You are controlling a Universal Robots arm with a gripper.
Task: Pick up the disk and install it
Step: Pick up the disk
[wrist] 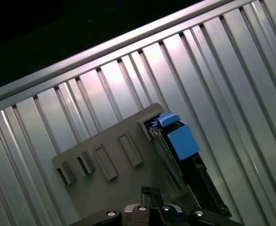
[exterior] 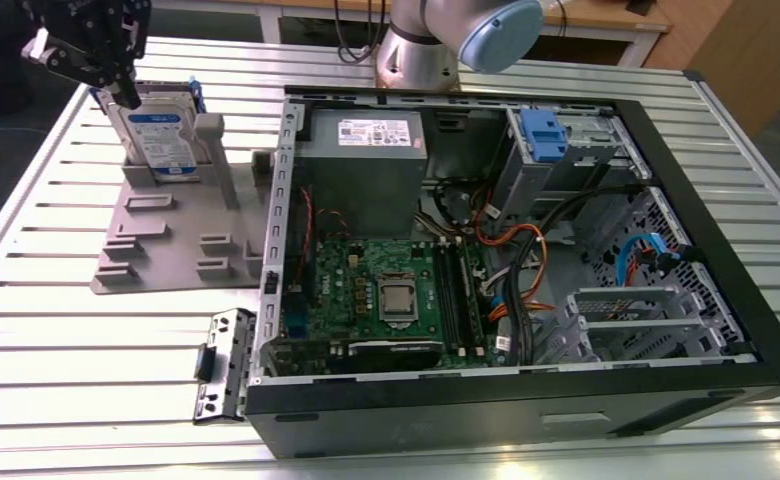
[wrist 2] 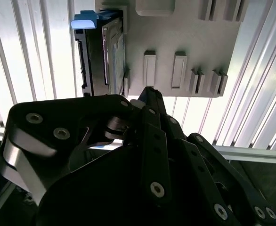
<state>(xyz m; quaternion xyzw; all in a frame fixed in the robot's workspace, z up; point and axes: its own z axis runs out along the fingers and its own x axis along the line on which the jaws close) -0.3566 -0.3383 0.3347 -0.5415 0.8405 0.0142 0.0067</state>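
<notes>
**Slatted counter (exterior: 43,330): square up over the disk (exterior: 161,135)**

The disk stands on edge in the grey holder (exterior: 163,235), just beneath the end effector (exterior: 97,75), which is shut. Best centred over its top edge, clear of the blue rails (wrist: 178,136).

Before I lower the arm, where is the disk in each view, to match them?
Exterior view: the disk stands on edge in the grey holder, at the exterior view's upper left, outside the computer case.
Second wrist view: the disk shows edge-on at one end of the grey holder.
First wrist view: the disk, blue rail toward the camera, at the grey holder end.
Shared landmark: the grey holder's slotted face.
</notes>
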